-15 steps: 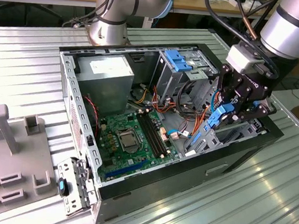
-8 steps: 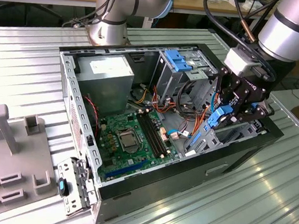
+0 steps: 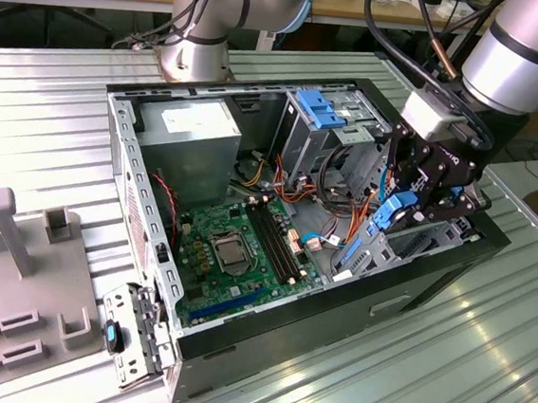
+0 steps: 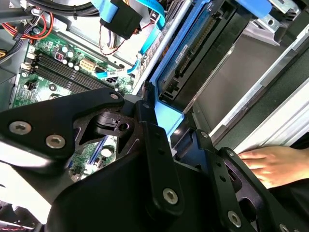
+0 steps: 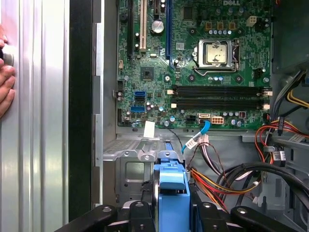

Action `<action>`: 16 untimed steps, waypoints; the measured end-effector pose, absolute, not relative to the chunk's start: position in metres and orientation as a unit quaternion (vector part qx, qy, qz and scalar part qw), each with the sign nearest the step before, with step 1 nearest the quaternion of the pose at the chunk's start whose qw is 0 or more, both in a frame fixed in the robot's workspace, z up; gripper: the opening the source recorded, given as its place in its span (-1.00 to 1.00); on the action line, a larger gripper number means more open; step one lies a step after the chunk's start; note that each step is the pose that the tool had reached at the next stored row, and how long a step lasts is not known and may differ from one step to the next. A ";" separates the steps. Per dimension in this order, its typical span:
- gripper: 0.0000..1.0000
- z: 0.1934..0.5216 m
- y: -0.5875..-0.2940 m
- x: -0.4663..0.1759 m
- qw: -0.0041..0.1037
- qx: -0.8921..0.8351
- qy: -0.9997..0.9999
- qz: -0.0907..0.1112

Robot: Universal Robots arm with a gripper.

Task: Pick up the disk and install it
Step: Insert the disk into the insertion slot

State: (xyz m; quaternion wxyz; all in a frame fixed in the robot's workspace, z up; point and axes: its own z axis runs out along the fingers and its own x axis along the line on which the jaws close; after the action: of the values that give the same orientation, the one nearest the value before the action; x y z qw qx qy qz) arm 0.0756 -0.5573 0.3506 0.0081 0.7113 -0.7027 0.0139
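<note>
The end effector [image 3: 414,198] hangs inside the open computer case [image 3: 265,346], at the corner farthest from the power supply [image 3: 197,139]. Its black fingers [image 4: 153,150] are drawn in on the disk [image 3: 388,217], pinching one bright blue side rail between them. In the first wrist view that rail [image 5: 171,187] stands straight between the two fingers. In the second wrist view the disk [image 4: 186,52] shows edge-on, a dark body with a connector strip along the blue rail, reaching away from the end effector into the grey metal drive bay [image 4: 227,72].

Beyond the end effector lies the green motherboard [image 5: 193,63], with its silver processor socket [image 5: 214,52] and black memory slots [image 5: 219,95]. It carries white printed lettering.

A thin blue data cable [image 5: 203,130] with a small white tag runs close by the end effector, next to a bundle of red, orange and yellow wires [image 5: 227,181].

The power supply carries a white label whose print is too small to make out. A blue plastic latch [image 3: 318,109] sits on top of the drive cage behind the end effector.

A person's hand [image 4: 273,164] rests outside the case wall, on the ribbed metal worktop [image 3: 424,369].
</note>
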 end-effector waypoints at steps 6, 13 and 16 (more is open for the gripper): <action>-0.25 0.350 -0.557 0.076 0.008 0.711 -0.703 0.014; -0.11 0.349 -0.557 0.076 0.008 0.711 -0.703 0.014; -0.11 0.349 -0.557 0.076 0.008 0.711 -0.703 0.014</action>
State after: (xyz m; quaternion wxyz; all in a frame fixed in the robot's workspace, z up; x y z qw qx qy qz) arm 0.0756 -0.5573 0.3492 0.0081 0.7113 -0.7027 0.0139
